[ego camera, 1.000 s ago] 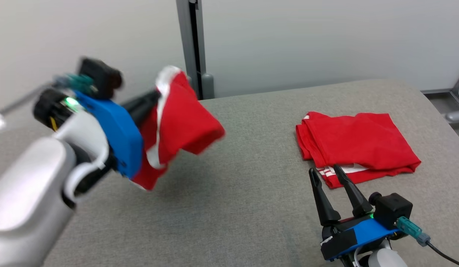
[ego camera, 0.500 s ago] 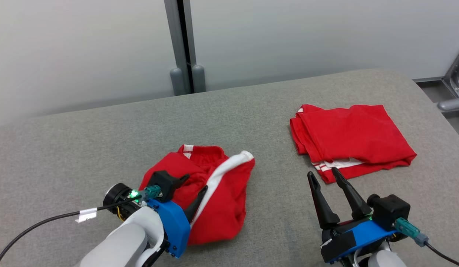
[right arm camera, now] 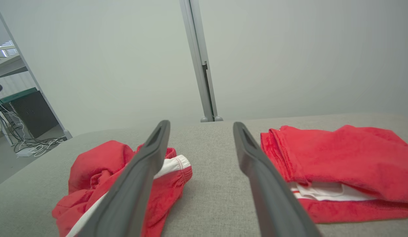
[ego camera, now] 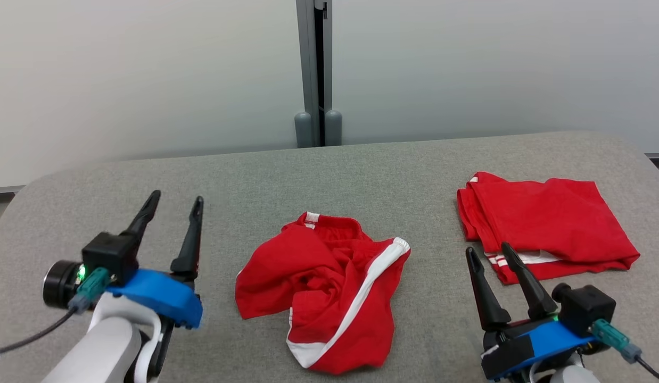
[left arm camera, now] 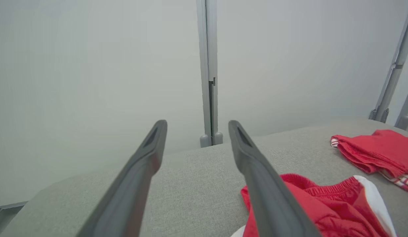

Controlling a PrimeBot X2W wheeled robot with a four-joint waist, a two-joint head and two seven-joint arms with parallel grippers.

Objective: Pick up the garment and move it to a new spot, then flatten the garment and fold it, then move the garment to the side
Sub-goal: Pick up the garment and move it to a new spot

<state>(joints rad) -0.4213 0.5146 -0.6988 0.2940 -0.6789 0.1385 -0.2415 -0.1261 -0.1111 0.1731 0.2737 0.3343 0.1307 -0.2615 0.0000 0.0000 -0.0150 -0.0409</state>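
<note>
In the head view we see the crumpled garment (ego camera: 329, 287), red with white stripes, lying in a heap on the grey desk (ego camera: 255, 175) at about 6 o'clock. The left end effector (ego camera: 178, 198) sits at 8 o'clock, released, with its two fingers (ego camera: 191, 236) spread and holding nothing. A strip of bare desk separates it from the heap. The right end effector (ego camera: 487, 248) is at 4 o'clock, likewise released and empty. Just beyond its fingertips, at 3 o'clock, a folded garment (ego camera: 548, 223) of the same red rests flat, well apart from the heap. A grey post (ego camera: 313, 69) rises against the pale wall (ego camera: 122, 80) at 12 o'clock.

In the left wrist view we look along the spread fingers toward the post. The crumpled garment shows at 5 o'clock, partly hidden behind the finger on that side. The folded garment lies at 3 o'clock.

In the right wrist view the fingers stand wide apart over bare desk. The finger at 7 o'clock crosses in front of the crumpled garment. The folded garment lies at 4 o'clock, partly behind the other finger. At 9 o'clock, off the desk, we make out a dark cabinet (right arm camera: 36, 115) and loose cables (right arm camera: 29, 144) on the floor (right arm camera: 6, 164).
</note>
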